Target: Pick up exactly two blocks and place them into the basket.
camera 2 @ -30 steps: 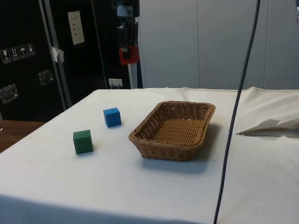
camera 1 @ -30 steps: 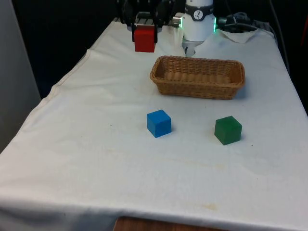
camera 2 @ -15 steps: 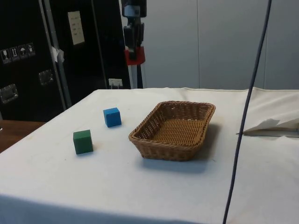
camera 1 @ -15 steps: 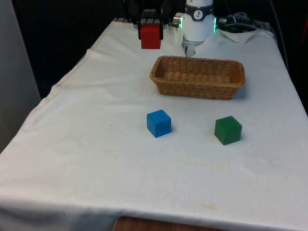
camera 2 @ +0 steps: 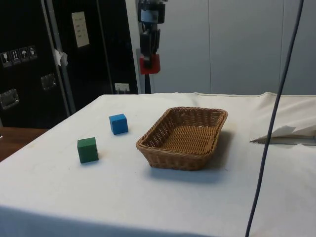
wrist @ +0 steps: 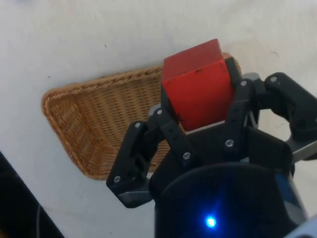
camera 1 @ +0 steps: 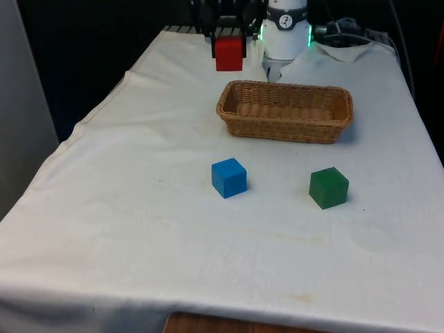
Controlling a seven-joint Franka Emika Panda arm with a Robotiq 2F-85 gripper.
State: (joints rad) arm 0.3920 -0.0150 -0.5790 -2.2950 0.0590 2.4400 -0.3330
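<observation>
White cloth is covering the table (camera 1: 125, 208); dark cabinets (camera 2: 29, 59) are being seen behind it in the side view. A red block (camera 1: 229, 54) is being gripped between the jaws of the gripper (camera 1: 228, 41), which are closed on its two opposite sides, as shown by the wrist view (wrist: 198, 84). The block is being held well above the table, clear of the cloth, seen also in the side view (camera 2: 149, 64). A wicker basket (camera 1: 286, 128) is lying below the jaws and slightly offset toward the front view's right; in the wrist view its rim (wrist: 64, 124) is being seen directly beneath the held block. Nothing is being seen inside the basket in the side view (camera 2: 183, 158). A blue block (camera 1: 229, 177) and a green block (camera 1: 328, 187) are resting on the cloth well below and nearer the camera than the jaws, on the near side of the basket, apart from each other and from the basket. In the side view the blue block (camera 2: 118, 124) is sitting nearer the jaws than the green block (camera 2: 87, 150).
</observation>
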